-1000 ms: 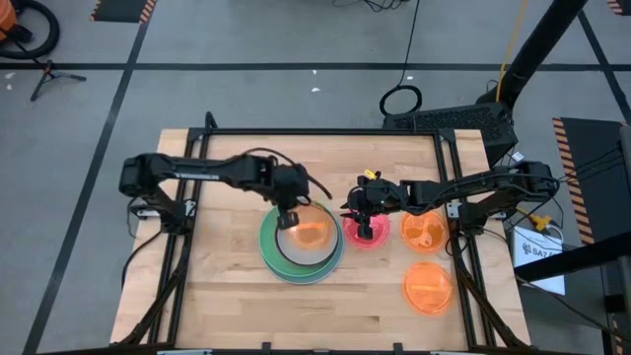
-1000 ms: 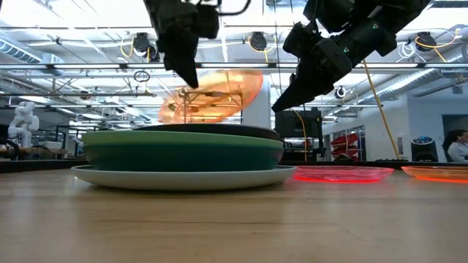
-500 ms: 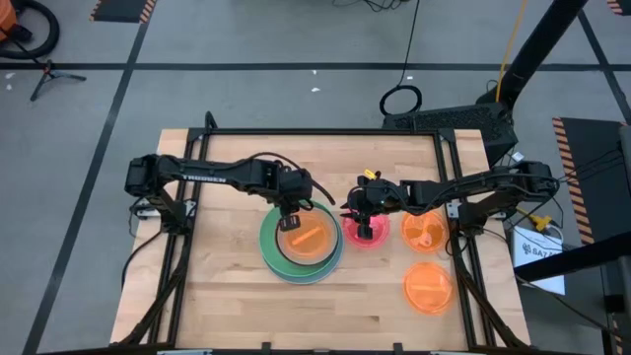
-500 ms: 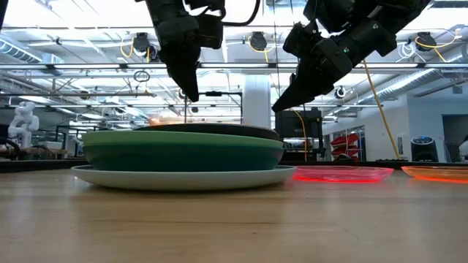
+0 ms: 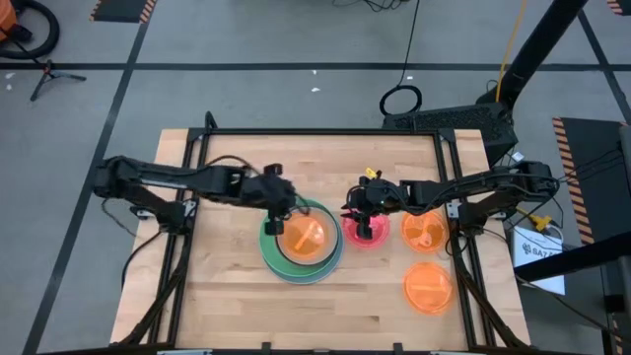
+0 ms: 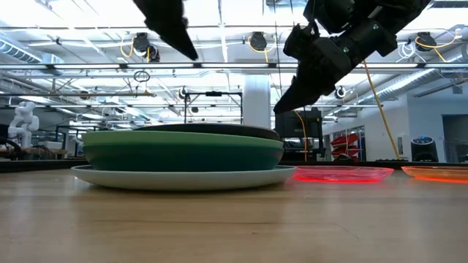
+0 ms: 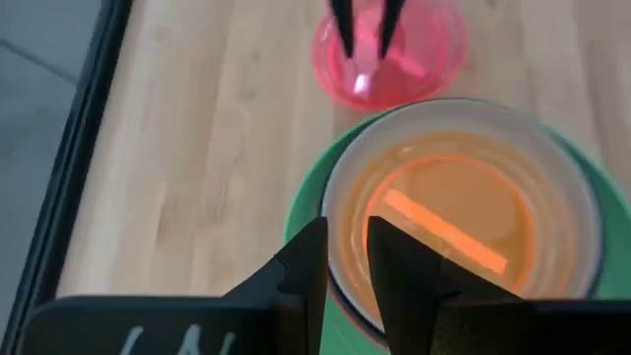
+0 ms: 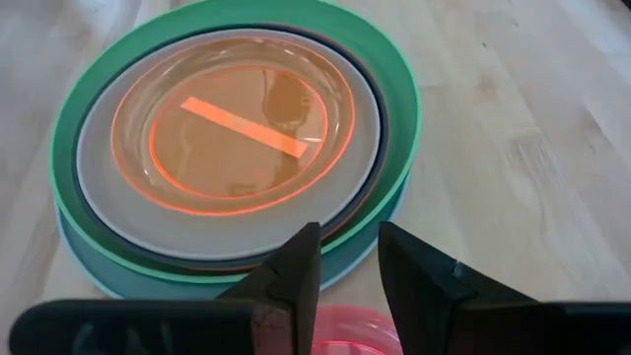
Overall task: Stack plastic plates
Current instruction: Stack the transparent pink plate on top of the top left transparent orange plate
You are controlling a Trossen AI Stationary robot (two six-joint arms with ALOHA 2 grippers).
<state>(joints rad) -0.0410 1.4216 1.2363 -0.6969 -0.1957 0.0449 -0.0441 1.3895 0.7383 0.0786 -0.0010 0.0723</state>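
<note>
A stack of plastic plates rests on the wooden table: a pale blue one at the bottom, then dark teal, light green, dark grey and whitish. A small translucent orange plate lies flat on top. My left gripper hovers above the stack's left rim, narrowly open and empty. My right gripper hangs open above the small pink plate, clear of it in the low view.
Two more translucent orange plates lie on the table's right side, one beside the pink plate and one nearer the near edge. Bare wood shows left of the stack and along the near edge. A black frame borders the table.
My left gripper set the tilted orange plate down flat on the stack and let go of it. It then rose. The right arm kept still.
</note>
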